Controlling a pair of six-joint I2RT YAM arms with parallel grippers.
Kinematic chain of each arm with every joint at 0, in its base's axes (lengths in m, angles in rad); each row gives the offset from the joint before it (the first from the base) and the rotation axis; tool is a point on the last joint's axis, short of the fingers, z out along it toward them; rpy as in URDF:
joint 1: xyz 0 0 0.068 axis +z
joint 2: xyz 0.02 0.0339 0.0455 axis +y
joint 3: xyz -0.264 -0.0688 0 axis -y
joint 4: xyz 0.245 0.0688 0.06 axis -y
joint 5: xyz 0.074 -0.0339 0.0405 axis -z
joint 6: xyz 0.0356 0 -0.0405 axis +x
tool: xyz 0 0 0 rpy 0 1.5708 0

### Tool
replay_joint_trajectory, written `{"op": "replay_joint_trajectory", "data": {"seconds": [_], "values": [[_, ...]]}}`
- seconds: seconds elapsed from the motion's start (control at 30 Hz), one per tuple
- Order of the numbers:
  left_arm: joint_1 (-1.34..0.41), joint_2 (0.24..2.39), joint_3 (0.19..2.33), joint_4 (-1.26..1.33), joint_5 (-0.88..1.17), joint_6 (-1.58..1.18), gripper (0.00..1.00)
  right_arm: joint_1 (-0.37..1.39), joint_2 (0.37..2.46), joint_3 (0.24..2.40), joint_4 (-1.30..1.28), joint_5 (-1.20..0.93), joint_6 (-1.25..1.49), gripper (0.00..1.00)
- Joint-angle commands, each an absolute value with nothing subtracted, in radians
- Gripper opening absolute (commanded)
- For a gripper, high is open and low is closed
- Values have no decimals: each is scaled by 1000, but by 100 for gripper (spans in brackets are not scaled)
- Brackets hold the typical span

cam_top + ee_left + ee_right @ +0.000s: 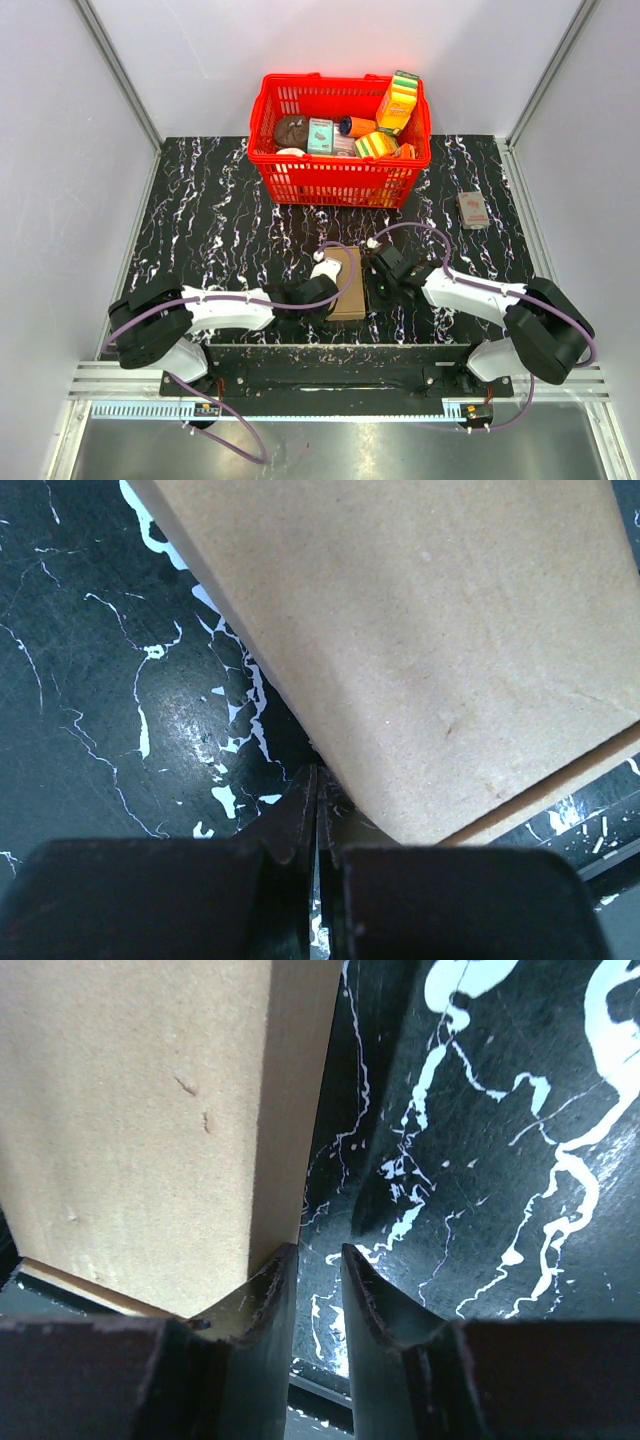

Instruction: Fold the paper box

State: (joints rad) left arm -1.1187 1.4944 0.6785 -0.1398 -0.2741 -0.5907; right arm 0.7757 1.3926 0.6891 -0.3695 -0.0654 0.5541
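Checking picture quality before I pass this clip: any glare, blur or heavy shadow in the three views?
Top view: even light, sharp; the cardboard box reads clearly. Left wrist: soft glare on the table, left claw dark and blurred. Right wrist: right claw underexposed, shadow beside the box.

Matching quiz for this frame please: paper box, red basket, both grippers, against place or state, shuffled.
Things:
1. paper box
2. red basket
3. left gripper
4. right gripper

Place or state:
A. jaws apart, nothing between them
B. jaws shut
C. far side of the table, centre
D. on the table, between both grippers

Pairs: 1-D, 2-C, 3-B, 4-A
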Motion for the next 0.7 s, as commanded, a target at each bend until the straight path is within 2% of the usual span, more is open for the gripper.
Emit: {"op": "replay_joint_trajectory", "data": {"seconds": [0.0,0.67], "values": [[-1141,1502,710,-3,-189,-657,0,808,1408,672,-241,-167,627,31],[-1141,1486,638,178,-116,-723,0,807,1404,649,-147,-233,686,30]]}}
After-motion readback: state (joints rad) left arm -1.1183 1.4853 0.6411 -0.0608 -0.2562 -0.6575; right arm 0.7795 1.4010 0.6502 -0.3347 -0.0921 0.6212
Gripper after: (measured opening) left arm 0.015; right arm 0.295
